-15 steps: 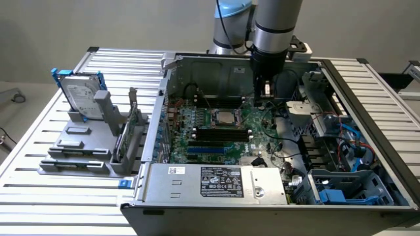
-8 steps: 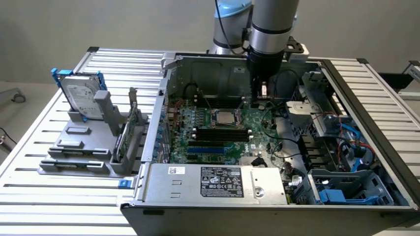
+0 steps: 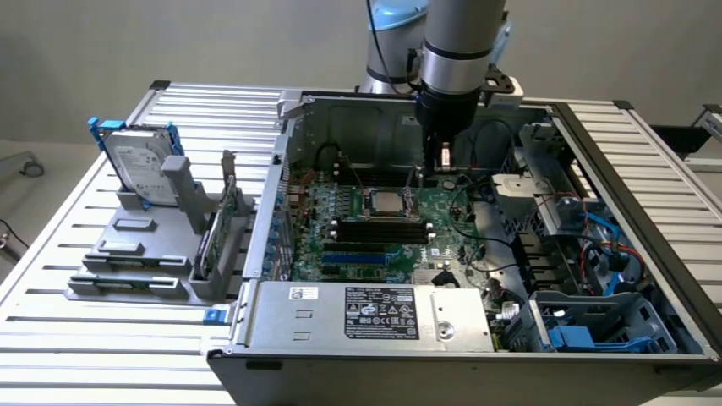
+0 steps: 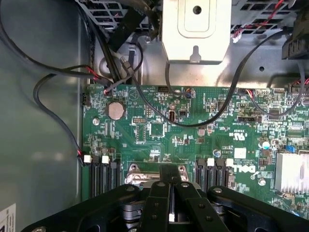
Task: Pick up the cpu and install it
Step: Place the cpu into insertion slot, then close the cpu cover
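Nearest in the exterior view, on the slatted metal table: an open computer case with a grey labelled power supply along the front edge and a blue drive cage in the corner at the exterior view's right. Outside the case, at the exterior view's left, a grey fixture with a hard drive standing upright in a blue frame. Deeper in the case, the green motherboard, with black memory slots. Just behind them the cpu, lying flat in its black-framed socket with the silver top upward. Beyond it and a little toward the exterior view's right, the gripper, hanging above the board, apart from the cpu. Not possible to read the jaws from there. Close to the wrist camera, though, the black fingers, standing near together with a narrow slit between; nothing sits in it. Farther in the wrist view, more details: a coin battery, a finned silver heatsink, black cables and, farthest, a pale metal bracket.
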Available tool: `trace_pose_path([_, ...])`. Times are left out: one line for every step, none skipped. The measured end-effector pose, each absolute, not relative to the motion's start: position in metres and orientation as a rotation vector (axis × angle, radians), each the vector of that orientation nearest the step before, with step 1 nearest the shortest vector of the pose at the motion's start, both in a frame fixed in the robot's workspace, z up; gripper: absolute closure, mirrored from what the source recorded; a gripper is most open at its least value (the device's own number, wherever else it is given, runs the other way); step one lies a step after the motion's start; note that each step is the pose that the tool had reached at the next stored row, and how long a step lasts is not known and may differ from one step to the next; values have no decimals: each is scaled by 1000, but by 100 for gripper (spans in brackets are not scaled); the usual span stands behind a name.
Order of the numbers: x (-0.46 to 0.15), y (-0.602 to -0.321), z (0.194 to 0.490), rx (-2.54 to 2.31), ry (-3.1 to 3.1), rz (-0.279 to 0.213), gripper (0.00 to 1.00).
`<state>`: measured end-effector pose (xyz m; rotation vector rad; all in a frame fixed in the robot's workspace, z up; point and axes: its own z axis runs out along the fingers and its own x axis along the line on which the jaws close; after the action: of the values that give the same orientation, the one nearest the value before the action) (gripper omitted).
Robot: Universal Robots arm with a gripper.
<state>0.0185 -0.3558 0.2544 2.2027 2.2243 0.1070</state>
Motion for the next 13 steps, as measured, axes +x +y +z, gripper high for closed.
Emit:
trace_pose_path([17, -356, 255, 2204, 2226, 104, 89])
trace_pose_path([16, -356, 255, 2206, 2227, 101, 89])
trace_pose_path([14, -356, 255, 2207, 2229, 98, 89])
trace_pose_path([13, -356, 255, 2209, 2230, 94, 89])
trace_pose_path([11, -356, 255, 2211, 2232, 91, 89])
trace_pose_path([9, -356, 255, 2212, 2233, 87, 89])
trace_pose_path([8, -356, 255, 2214, 2235, 84, 89])
trace_pose_path([6, -356, 255, 2216, 2236, 81, 89])
trace_pose_path([4, -356, 255, 2217, 2237, 79, 89])
trace_pose_path([3, -357, 255, 2218, 2239, 76, 89])
trace_pose_path([1, -357, 255, 2220, 2240, 73, 89])
trace_pose_path([0, -357, 255, 2222, 2242, 69, 89])
trace_pose_path([-2, -357, 255, 2224, 2244, 64, 89])
